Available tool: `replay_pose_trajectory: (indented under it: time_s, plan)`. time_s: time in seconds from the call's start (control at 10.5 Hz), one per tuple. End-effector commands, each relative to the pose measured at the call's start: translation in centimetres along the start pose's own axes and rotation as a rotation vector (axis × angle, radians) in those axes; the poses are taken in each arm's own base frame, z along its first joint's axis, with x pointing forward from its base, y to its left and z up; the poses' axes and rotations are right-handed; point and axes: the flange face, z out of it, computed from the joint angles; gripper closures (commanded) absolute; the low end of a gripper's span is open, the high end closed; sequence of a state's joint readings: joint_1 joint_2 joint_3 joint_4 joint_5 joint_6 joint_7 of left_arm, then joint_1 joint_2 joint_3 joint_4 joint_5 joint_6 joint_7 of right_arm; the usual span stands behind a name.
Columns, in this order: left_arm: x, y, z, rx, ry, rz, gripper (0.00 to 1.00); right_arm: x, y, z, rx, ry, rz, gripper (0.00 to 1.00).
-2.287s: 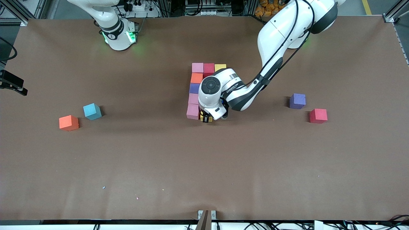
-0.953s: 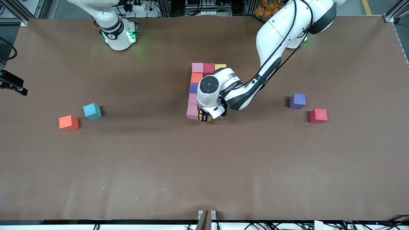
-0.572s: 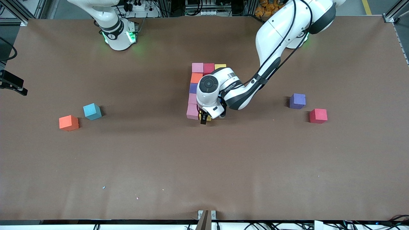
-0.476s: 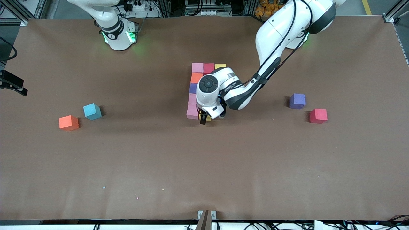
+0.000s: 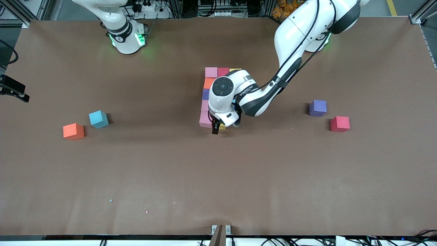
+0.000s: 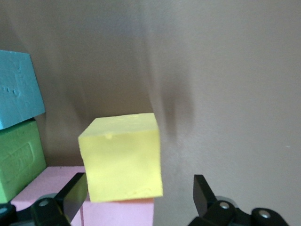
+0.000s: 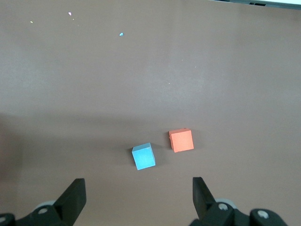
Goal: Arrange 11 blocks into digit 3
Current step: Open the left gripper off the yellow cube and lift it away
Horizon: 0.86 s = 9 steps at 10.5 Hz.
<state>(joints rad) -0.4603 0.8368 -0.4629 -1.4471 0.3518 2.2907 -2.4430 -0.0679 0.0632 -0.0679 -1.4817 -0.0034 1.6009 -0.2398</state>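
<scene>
Front view, scanning from right arm's end of tabletop (image 5: 218, 177) twd left arm's end: orange block (image 5: 73, 131) and light-blue block (image 5: 98, 119) lie close together, not touching, well apart from the rest; orange one nearer front cam. Right claw (image 7: 136, 200) is up in air over that pair, fingers spread wide, holding nothing; right arm waits.

Mid-tabletop: cluster of blocks, partly hidden by left arm's wrist. Visible: pink block (image 5: 211, 72), red block (image 5: 223, 71), a sliver of yellow in a row farthest from cam; then a column toward cam of an orange block (image 5: 209, 83), purple block (image 5: 205, 94), two pink blocks (image 5: 205, 119).

Left claw (image 5: 220, 127) sits at cam-side end of that column; fingers open, one either side of yellow block (image 6: 123, 157), w/ gaps, not gripping; yellow block rests on tabletop just beside the nearest pink. Left wrist view also shows green block (image 6: 19, 157) and a blue block (image 6: 16, 89) in the cluster.

Twd left arm's end: loose purple block (image 5: 318, 108) and loose red block (image 5: 340, 123), near each other, apart; red one nearer cam.
</scene>
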Motion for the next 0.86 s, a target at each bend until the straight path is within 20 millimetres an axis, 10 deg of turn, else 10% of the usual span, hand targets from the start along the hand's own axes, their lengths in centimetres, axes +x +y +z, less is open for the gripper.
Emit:
replay_pose_trajectory:
  time_s: [0.0, 0.76]
  plan:
    - [0.6, 0.7, -3.8, -0.042, 0.026, 0.014, 0.00, 0.0, 0.2, -0.5, 0.013, 0.007, 0.014, 0.00]
    - [7.7, 5.1, -12.0, -0.058, 0.121, 0.162, 0.00, 0.0, 0.2, -0.5, 0.013, 0.007, 0.014, 0.00]
